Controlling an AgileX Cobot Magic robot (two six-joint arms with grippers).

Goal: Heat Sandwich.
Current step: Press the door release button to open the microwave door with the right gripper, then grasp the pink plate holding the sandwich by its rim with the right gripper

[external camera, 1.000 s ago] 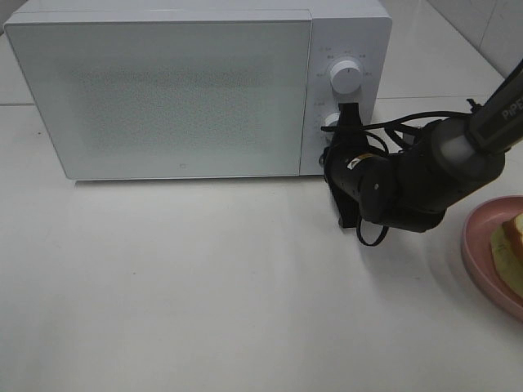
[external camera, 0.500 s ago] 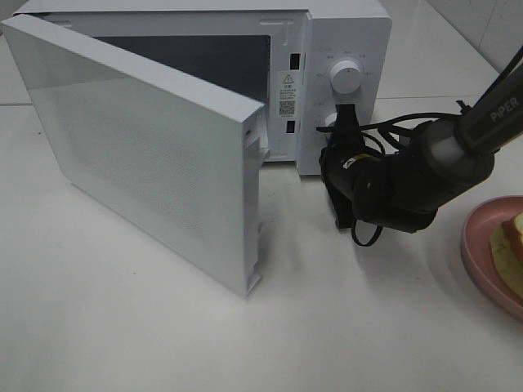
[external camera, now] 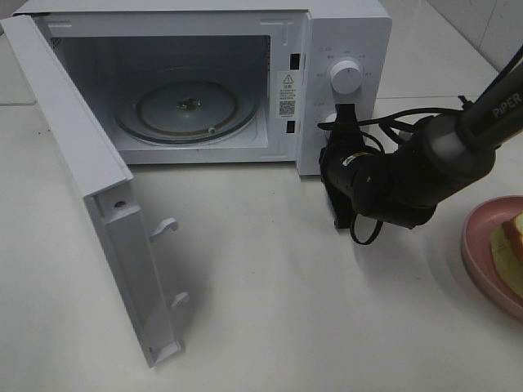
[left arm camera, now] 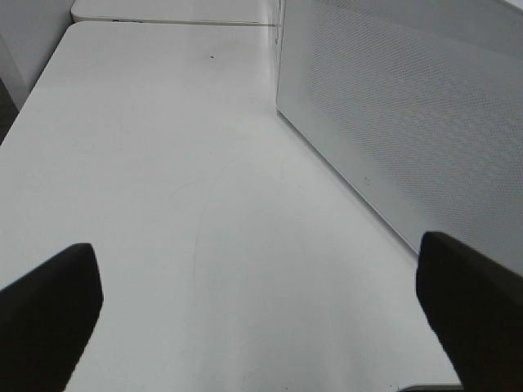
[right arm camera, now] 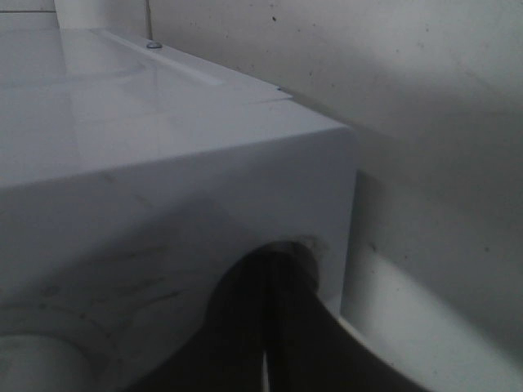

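The sandwich [external camera: 510, 244], pale bread with orange-brown crust and greenish filling, lies on a pink plate [external camera: 475, 237] at the far right edge of the exterior view, partly cut off. My right gripper [external camera: 342, 116] is shut, its tips pressed against the microwave's lower control [external camera: 328, 122]; the right wrist view shows the closed fingertips [right arm camera: 274, 273] against the white panel. The left gripper [left arm camera: 260, 282] is open with nothing between its dark fingers [left arm camera: 49, 306], and it does not show in the exterior view.
The white microwave [external camera: 343, 33] stands at the back with its door [external camera: 90, 196] swung wide toward the front left. Its glass turntable [external camera: 186, 108] is bare. An upper knob [external camera: 346, 76] sits above my right gripper. The door's outer face [left arm camera: 409, 122] fills the left wrist view's side.
The microwave door went from shut to fully swung open, exposing the cavity and turntable. My right gripper stayed at the lower control, shifting only slightly.
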